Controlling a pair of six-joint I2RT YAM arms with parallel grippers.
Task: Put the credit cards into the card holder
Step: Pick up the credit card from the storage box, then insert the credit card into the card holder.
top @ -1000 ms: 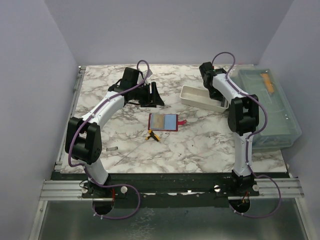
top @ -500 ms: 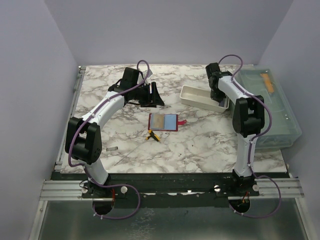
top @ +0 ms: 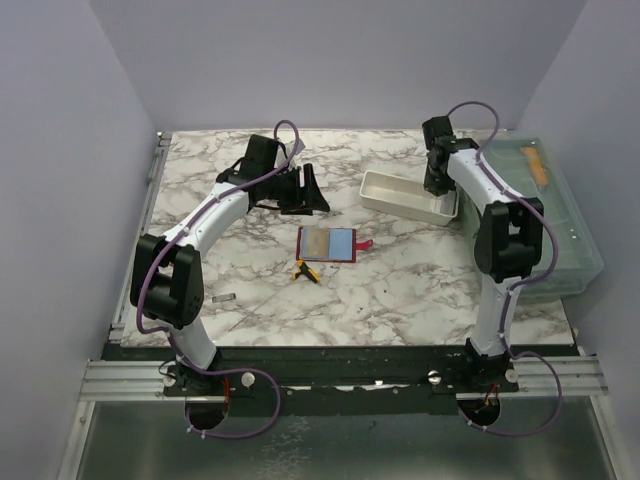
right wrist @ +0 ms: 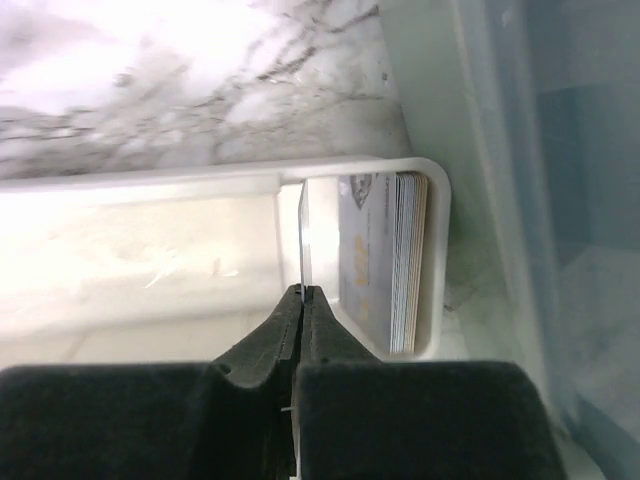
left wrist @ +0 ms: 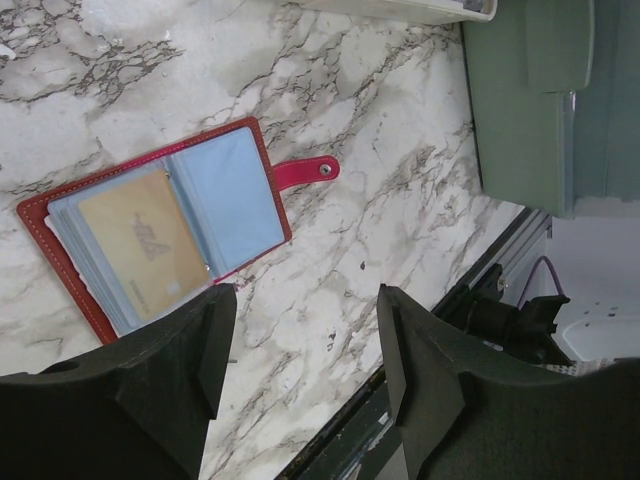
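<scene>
The red card holder [top: 327, 243] lies open on the marble table, with a tan-gold card [left wrist: 140, 240] on its left page and a pale blue one [left wrist: 225, 195] on its right page. My left gripper [top: 308, 192] hangs just behind it, and its open jaws [left wrist: 305, 300] hold nothing. Over the right end of the white tray [top: 390, 195] my right gripper [right wrist: 303, 290] is shut on one thin credit card [right wrist: 303, 235], seen edge-on. A stack of credit cards [right wrist: 385, 260] stands against the tray's end wall, just right of the held card.
A large clear lidded bin [top: 540, 220] sits at the right edge, close to the tray and the right arm. A yellow-handled tool [top: 305, 271] lies just in front of the card holder. A small dark object [top: 225, 297] lies near the left arm's base.
The right arm has shifted a little to the right, its gripper staying over the tray's right end. The left arm and the card holder have not moved.
</scene>
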